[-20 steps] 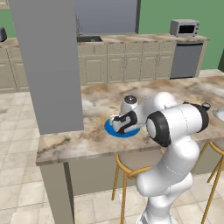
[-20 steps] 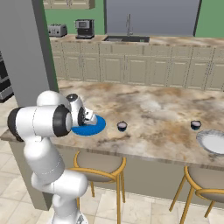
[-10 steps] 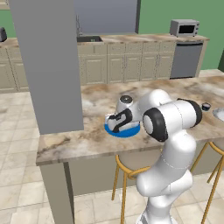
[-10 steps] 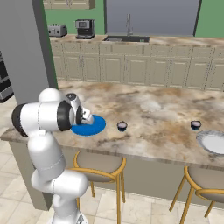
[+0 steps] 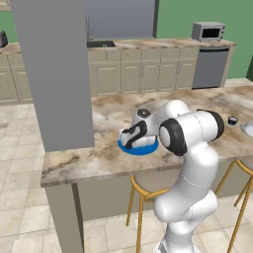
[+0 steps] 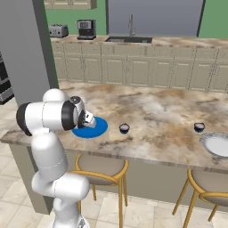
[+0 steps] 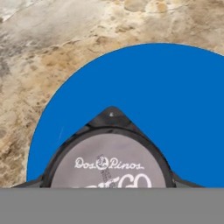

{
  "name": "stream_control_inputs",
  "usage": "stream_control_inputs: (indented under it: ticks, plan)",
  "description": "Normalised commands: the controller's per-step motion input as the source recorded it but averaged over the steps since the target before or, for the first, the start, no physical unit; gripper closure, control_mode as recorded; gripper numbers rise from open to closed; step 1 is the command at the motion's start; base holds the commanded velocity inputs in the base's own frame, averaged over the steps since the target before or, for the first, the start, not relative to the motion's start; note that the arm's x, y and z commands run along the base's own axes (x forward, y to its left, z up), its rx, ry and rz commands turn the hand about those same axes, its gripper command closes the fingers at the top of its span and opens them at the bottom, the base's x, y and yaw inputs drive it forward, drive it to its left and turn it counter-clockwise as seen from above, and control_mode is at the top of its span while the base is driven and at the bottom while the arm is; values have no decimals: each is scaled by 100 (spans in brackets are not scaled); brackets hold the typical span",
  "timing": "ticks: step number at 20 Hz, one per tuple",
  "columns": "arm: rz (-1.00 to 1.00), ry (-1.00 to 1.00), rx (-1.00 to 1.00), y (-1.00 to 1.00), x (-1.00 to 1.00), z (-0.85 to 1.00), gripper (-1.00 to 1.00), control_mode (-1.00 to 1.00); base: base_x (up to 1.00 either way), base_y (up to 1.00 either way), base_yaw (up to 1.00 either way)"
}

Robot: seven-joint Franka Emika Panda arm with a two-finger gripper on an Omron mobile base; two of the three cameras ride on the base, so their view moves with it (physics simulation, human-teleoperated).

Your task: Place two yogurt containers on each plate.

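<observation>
My gripper (image 5: 130,140) hangs low over the bright blue plate (image 5: 148,148), which lies on the marble island near its front edge. In the hand view a yogurt container (image 7: 111,159) with a pale printed lid sits between the jaws of the gripper (image 7: 111,180), just above the blue plate (image 7: 175,100). The gripper (image 6: 89,120) is shut on it. Another yogurt container (image 6: 124,128) stands just right of the blue plate (image 6: 95,130). A third yogurt container (image 6: 199,127) stands beside the light grey plate (image 6: 217,145) at the far right.
A grey pillar (image 5: 54,74) rises from the island's left end, close to the blue plate. Wooden stools (image 6: 100,169) stand under the front edge. Cabinets, a sink (image 6: 129,39) and a microwave (image 5: 208,31) line the back wall.
The hand has moved a little left and lower over the blue plate, with the yogurt container still in it. The other cups and the plates have not moved.
</observation>
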Motion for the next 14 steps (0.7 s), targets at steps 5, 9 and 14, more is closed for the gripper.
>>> stream_control_inputs:
  ticks: [5, 9, 14]
  plan:
    - [0, 0, 0, 0, 0, 0, -100, -100, 0, 0, 0]
    - [0, 0, 0, 0, 0, 0, -100, -100, 0, 0, 0]
    - [0, 0, 0, 0, -1, 20, -100, -100, 0, 0, 0]
